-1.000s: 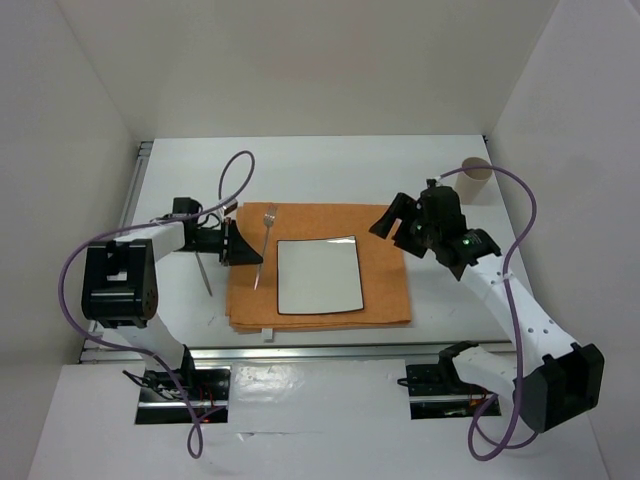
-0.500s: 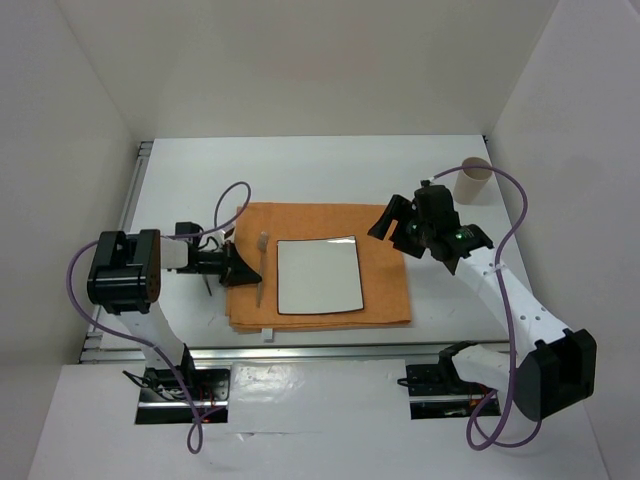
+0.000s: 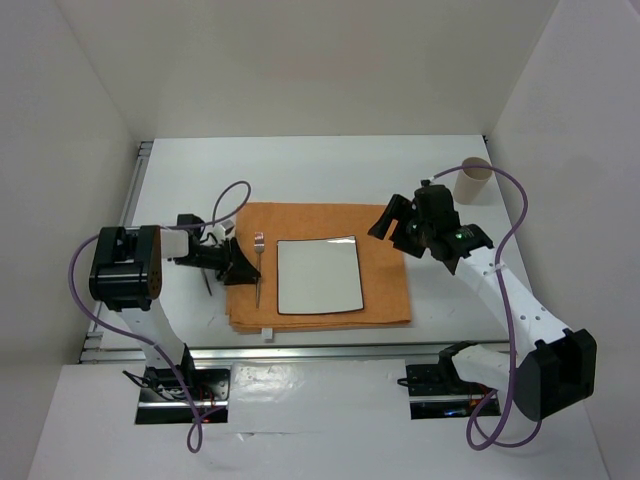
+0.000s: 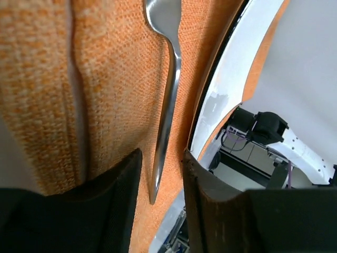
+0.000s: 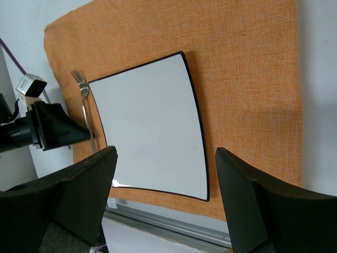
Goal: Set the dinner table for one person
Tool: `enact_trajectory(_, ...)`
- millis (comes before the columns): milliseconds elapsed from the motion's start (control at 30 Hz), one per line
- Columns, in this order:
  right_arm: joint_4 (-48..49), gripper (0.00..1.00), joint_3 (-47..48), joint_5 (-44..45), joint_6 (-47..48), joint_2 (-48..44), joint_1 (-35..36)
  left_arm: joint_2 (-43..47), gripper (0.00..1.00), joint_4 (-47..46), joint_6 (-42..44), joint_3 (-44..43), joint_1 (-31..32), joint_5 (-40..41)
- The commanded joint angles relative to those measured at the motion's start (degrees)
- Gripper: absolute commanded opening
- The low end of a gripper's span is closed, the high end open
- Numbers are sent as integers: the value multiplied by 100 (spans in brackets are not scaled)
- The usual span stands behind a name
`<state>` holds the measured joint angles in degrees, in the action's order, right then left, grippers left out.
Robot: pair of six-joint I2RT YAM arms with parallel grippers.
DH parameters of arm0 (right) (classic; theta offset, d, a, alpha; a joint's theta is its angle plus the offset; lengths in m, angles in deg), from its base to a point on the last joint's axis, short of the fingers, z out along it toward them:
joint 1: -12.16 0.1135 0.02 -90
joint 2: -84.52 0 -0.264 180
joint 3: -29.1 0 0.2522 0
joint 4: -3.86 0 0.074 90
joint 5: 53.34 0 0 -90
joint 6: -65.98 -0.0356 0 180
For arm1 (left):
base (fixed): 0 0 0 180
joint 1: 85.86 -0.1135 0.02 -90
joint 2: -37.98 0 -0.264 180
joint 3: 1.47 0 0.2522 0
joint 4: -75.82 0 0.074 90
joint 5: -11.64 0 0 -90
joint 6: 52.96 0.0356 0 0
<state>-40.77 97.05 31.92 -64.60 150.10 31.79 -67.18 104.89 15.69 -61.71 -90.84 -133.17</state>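
The white dinner table (image 3: 300,170) carries an orange cloth (image 3: 385,280) with a white square black-rimmed plate (image 3: 318,275) on it. A silver fork (image 3: 258,272) lies flat on the cloth just left of the plate, tines pointing away. My left gripper (image 3: 240,268) is low over the cloth's left edge. In the left wrist view the fork's handle (image 4: 169,79) runs between its parted fingers (image 4: 121,179) with a gap on each side. My right gripper (image 3: 390,222) is open and empty above the cloth's far right; in its wrist view it (image 5: 166,153) looks down on the plate (image 5: 147,126).
A tan paper cup (image 3: 472,182) stands at the table's far right. A thin grey utensil (image 3: 207,283) lies on the table left of the cloth, partly hidden by the left arm. Silver rails (image 3: 300,350) edge the table at front and left.
The fork has shifted toward the near edge and lies flat beside the plate. The left arm has drawn back and lowered. The right gripper has barely moved.
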Motion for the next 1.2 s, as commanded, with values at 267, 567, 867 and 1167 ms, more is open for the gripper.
enact_trajectory(267, 117, 83, 337, -37, 270, -37, 40, 1251, 58, 1957, 1307, -1318, 14, 1629)
enact_trajectory(567, 292, 83, 337, -361, 551, 201, 40, 1544, 66, 2203, 1695, -2128, 14, 5330)
enact_trajectory(867, 565, 85, 153, -502, 446, 104, 40, 928, 66, 2099, 1458, -1672, -48, 5445)
enact_trajectory(1167, 336, 87, -224, -169, 393, -476, 40, 154, 66, 1941, 1343, -1452, -127, 5165)
